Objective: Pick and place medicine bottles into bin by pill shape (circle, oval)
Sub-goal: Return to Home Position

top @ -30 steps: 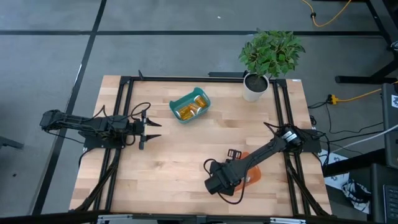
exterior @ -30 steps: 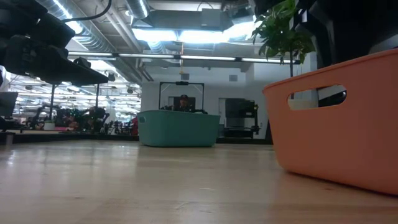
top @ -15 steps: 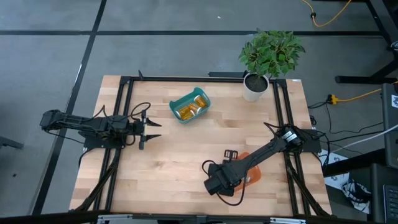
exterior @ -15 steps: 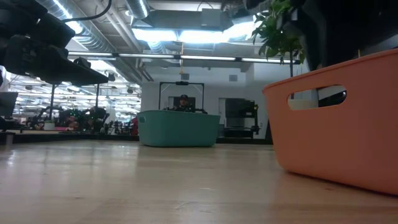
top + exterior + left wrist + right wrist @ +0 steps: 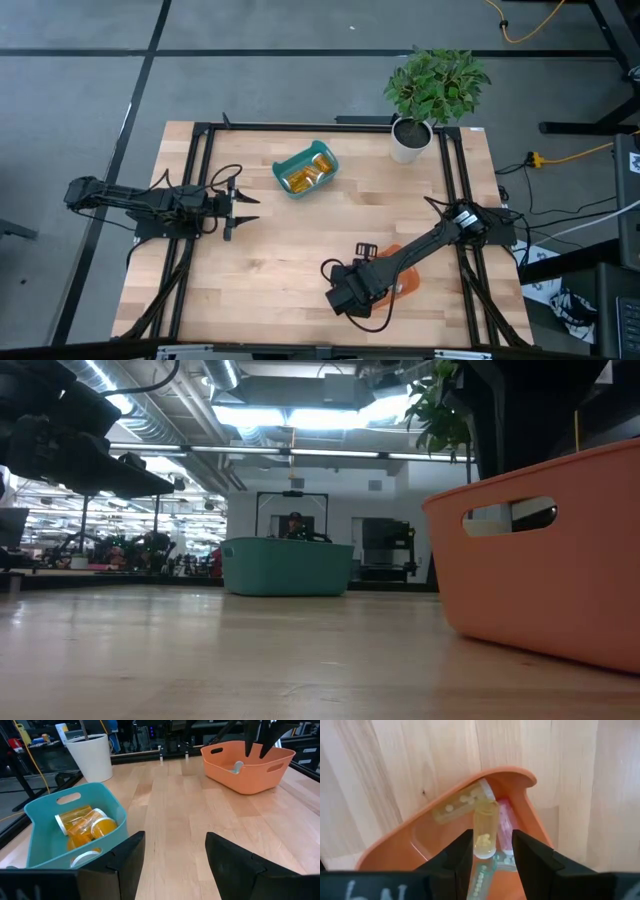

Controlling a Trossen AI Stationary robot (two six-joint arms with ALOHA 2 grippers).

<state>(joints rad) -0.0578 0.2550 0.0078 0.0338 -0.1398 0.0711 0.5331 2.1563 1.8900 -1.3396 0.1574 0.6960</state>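
The orange bin [image 5: 395, 845] holds several pastel bottles lying on their sides: a pale yellow one [image 5: 485, 832] on top, another pale one [image 5: 462, 802], a pink one [image 5: 506, 820]. My right gripper [image 5: 492, 852] hangs above this bin, fingers pointing down and open, with the yellow bottle showing below the gap. It also shows above the bin in the left wrist view [image 5: 256, 747], with nothing between its fingers. The teal bin [image 5: 305, 170] holds amber bottles with white caps [image 5: 85, 822]. My left gripper [image 5: 240, 208] waits open at the table's left.
A potted plant in a white pot [image 5: 410, 140] stands at the far right of the table, beyond the teal bin. Black frame rails [image 5: 200, 180] run along the table's left and right sides. Bare wood [image 5: 290, 250] lies between the two bins.
My right gripper has shifted a little toward the table's left edge above the orange bin. The left arm and both bins have kept still.
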